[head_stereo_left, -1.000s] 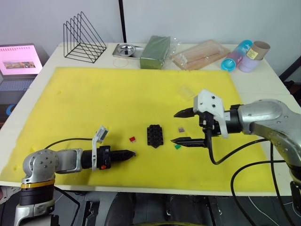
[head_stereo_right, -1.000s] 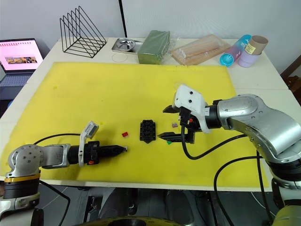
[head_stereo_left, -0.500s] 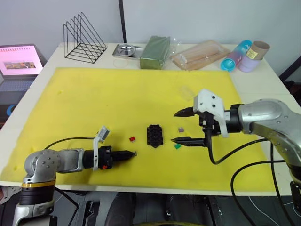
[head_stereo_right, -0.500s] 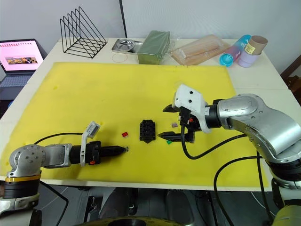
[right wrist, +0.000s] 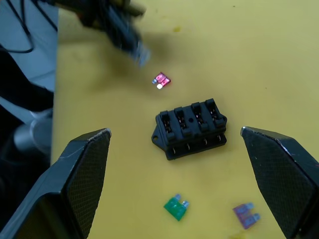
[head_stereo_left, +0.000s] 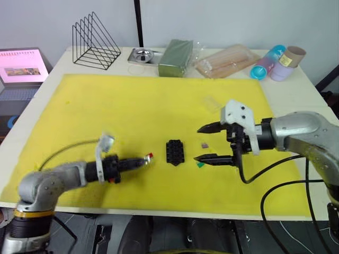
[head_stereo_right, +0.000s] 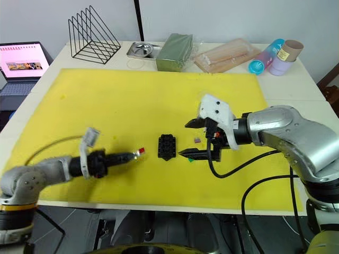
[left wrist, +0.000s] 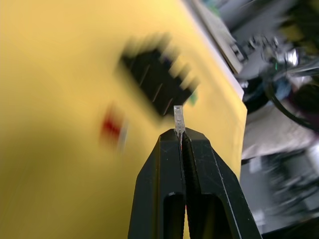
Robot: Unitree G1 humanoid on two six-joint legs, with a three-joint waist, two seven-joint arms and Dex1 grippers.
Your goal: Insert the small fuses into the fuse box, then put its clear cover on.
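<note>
left gripper sits low over the yellow mat, its arm reaching in from the near left edge, forearm nearly level and pointing toward the fuse box. in the left wrist view its two black fingers are pressed together on a small grey fuse, which sticks out past the tips. the red fuse lies flat on the mat just beside those tips, between them and the box.

right gripper reaches in from the right, forearm roughly level and aimed toward the robot's left. its fingers are spread wide, one above the other in the head views, with nothing between them. the fuse box lies on the mat just beyond the tips, slots facing up, all slots seen in the right wrist view empty.

green fuse and purple fuse lie on the mat near the box, on the side toward the right gripper. the clear cover lies on the mat well apart from the box, toward the far side.
</note>
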